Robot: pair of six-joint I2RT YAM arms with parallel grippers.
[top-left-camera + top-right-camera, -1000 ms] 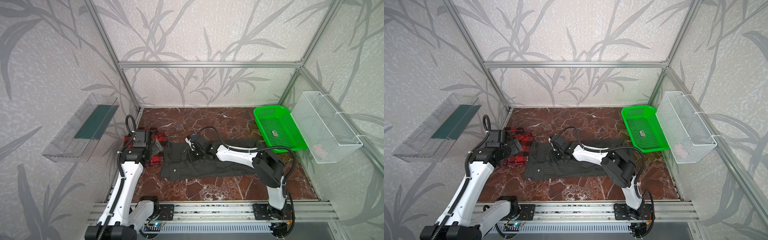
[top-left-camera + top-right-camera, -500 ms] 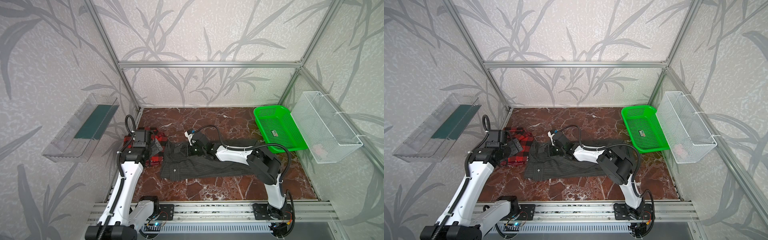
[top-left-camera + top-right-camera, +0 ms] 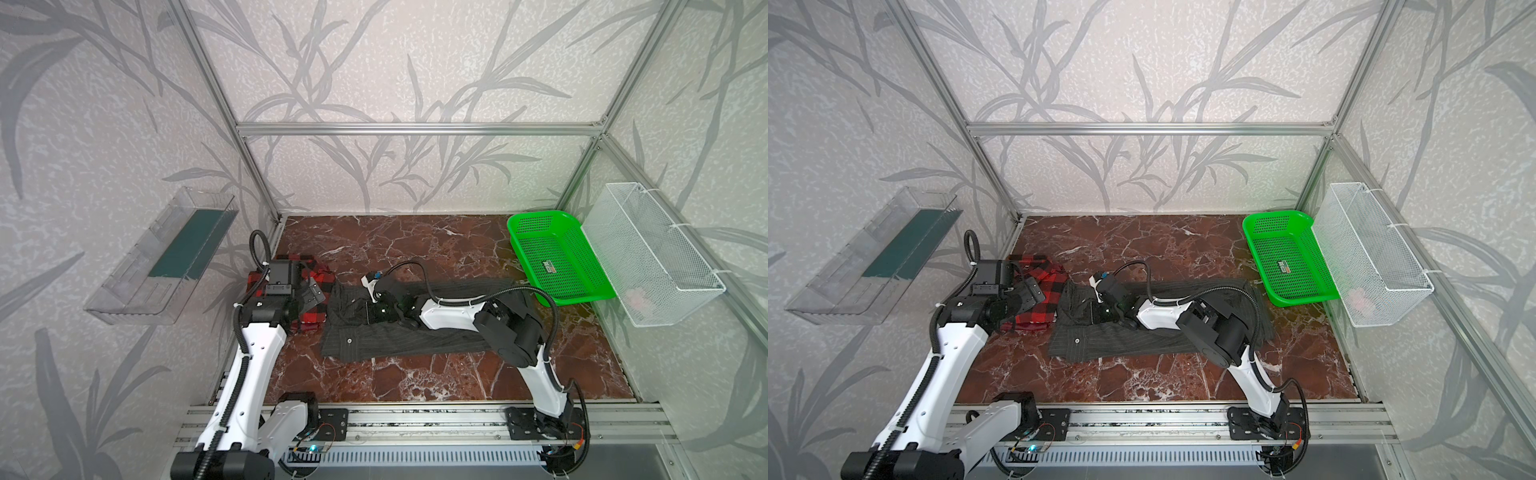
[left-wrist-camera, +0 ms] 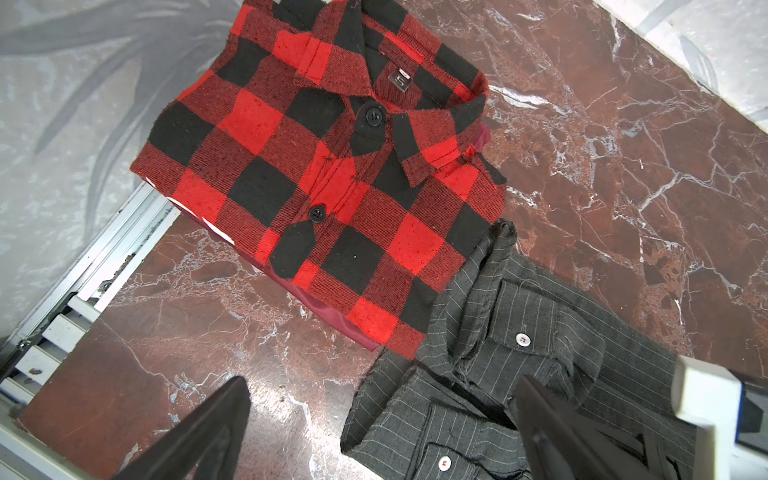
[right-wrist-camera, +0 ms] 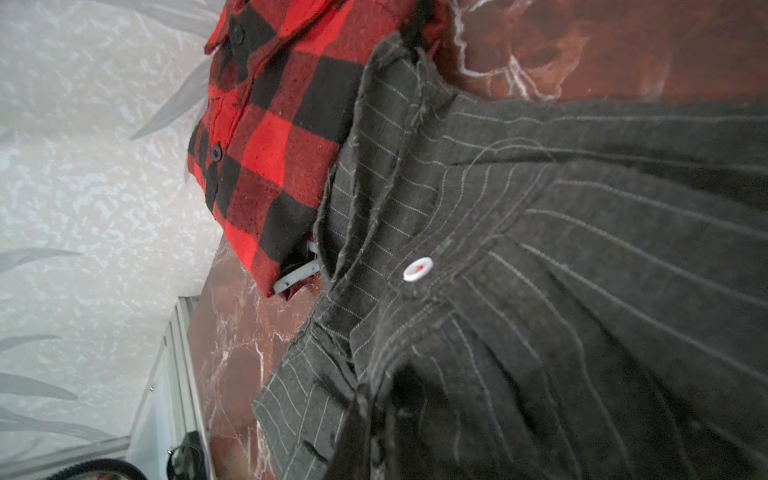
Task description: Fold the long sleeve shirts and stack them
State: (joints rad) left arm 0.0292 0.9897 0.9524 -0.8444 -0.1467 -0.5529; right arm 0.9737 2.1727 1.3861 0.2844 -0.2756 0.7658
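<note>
In both top views the left gripper [image 3: 312, 293] hangs with its jaws spread wide above the folded red-and-black plaid cloth shirt [image 3: 308, 325]. The arm behind those jaws covers the shirt's middle, so only its edges show. Just past the jaws, touching the plaid's edge, the dark charcoal pinstriped shirt [image 3: 395, 338] lies stretched along the brown marble tabletop [image 3: 415, 249]. The right gripper [image 3: 374, 311] is down on its collar end. Its jaws are black against dark cloth, so I cannot tell whether they pinch it. The right arm hides a band of this shirt and its far end.

In the left wrist view both black fingers [image 4: 199, 432] are cut off by the frame, with bare marble and a pinstriped corner between them. The plaid shirt [image 4: 324, 187] lies ahead of the jaws, collar and two black buttons up. The pinstriped shirt [image 4: 519, 332] runs behind one jaw and under a blurred white block [image 4: 706, 399].

The right wrist view shows the dark jaws close together at the bottom. Bunched pinstriped cloth [image 5: 582, 249] with one white button [image 5: 417, 269] fills the near field, and the plaid [image 5: 266, 137] lies beyond it, partly cut off.
</note>
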